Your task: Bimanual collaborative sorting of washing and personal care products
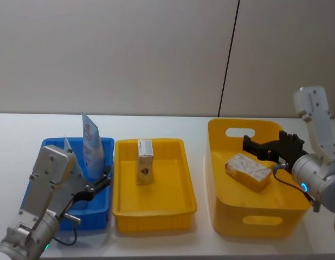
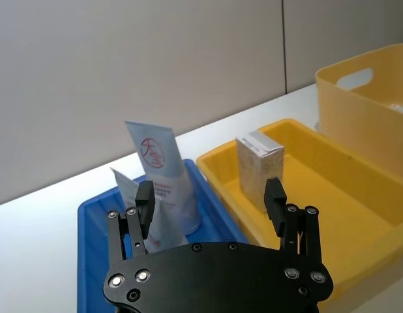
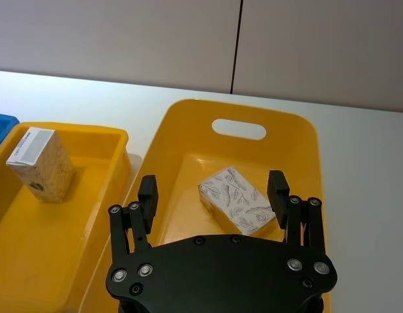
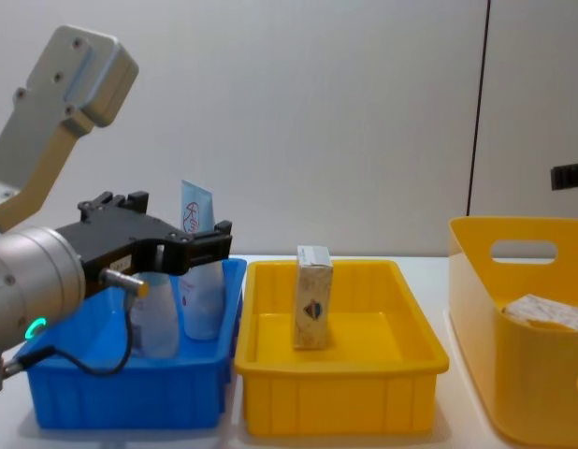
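Done: pale-blue red-logo tube (image 1: pixel 90 143), probably a second beside it, in blue plastic tray (image 1: pixel 94 218); cream carton (image 1: pixel 145 162) upright in shallow yellow tray (image 1: pixel 156 223) | To do: we see one leaf-printed pack (image 1: pixel 249 170) lying in yellow handled bin (image 1: pixel 254 227) | left gripper (image 2: pixel 210 195) over tubes, right gripper (image 3: pixel 212 186) over pack, both gaping, empty

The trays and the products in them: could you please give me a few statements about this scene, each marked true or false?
1. Two pale-blue tubes stand in the blue tray. True.
2. The cream carton lies flat in the middle yellow tray. False: it stands upright there.
3. The patterned pack lies in the blue tray. False: it lies in the yellow basket with handle holes.
4. The right tool is open, over the yellow basket. True.
5. The left tool is shut on a tube. False: it is open and holds nothing.
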